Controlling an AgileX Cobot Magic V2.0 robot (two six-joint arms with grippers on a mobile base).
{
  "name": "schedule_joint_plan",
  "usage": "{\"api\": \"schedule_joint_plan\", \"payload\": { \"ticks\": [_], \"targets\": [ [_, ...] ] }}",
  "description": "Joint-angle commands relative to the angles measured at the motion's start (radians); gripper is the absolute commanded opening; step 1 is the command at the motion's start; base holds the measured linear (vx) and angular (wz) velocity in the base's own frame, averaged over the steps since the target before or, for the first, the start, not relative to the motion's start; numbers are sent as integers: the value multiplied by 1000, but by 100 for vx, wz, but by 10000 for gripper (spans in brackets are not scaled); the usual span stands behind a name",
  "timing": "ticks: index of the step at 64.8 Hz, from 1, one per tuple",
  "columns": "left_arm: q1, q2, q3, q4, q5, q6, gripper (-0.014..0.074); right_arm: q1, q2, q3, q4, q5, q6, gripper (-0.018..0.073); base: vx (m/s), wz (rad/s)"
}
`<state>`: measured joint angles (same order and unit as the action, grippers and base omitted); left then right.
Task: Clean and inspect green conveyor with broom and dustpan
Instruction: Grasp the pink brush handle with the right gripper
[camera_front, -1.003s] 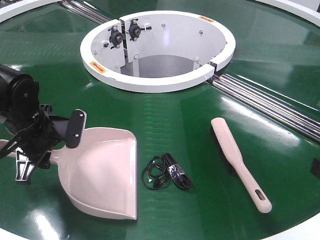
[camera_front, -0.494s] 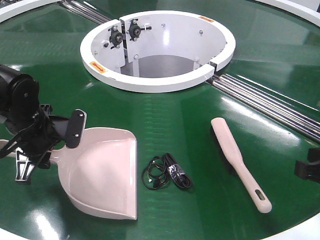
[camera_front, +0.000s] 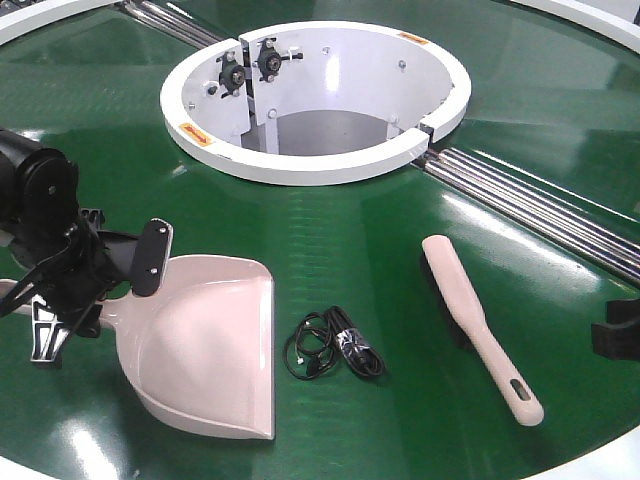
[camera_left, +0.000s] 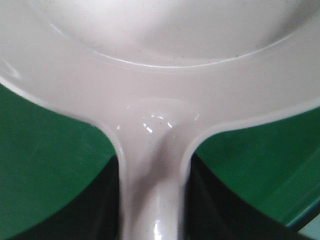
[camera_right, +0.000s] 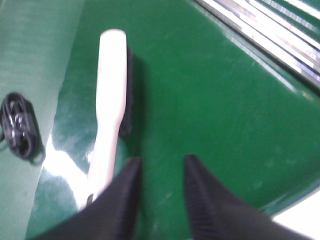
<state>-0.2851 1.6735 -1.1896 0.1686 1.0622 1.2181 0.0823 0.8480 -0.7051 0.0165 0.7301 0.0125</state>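
Creeping in from the right edge of the front view, the right end effector (camera_front: 622, 340) is the only thing that's changed. A second ago just a sliver of it showed, now there's a bigger black chunk. Everything else sits exactly as it did. I read that as the reach for the broom (camera_front: 470, 315) getting started, so no sweeping yet. In the wrist view its fingers are apart with bare green between them, hanging just right of the broom's handle and not touching it.

The broom lies flat on the green conveyor (camera_front: 350, 240) with its long axis on a diagonal. The bristle head points away toward the white ring (camera_front: 300, 165), and the slotted handle end points near-right, toward that incoming arm (handy).

The left end effector (camera_front: 98, 295) is clamped on the neck of the dustpan (camera_front: 210, 340), dark fingers snug on both sides in its wrist view. The pan's handle runs off left. Its wide mouth faces right at the black cable coil (camera_front: 335, 345), which sits between pan and broom.
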Motion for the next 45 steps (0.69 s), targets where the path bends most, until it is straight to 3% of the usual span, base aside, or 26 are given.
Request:
{"api": "schedule_joint_plan", "payload": {
  "ticks": [1,12,28,37,45],
  "targets": [
    [-8,-37,-29,-8,10,5,-6,1,50,-74,20,6,-35,420,0,0],
    [-8,-37,-29,-8,10,5,-6,10,166,-148,107,60,-111,571,0,0],
    [-8,-37,-29,-8,10,5,-6,171,364,-280,52,114,-31,561,0,0],
    [-8,-37,-29,-8,10,5,-6,189,488,-352,-10,201,53,562,0,0],
    [-8,-37,-29,-8,10,5,-6,189,595,-410,-9,266,48,562,0,0]
  ]
}}
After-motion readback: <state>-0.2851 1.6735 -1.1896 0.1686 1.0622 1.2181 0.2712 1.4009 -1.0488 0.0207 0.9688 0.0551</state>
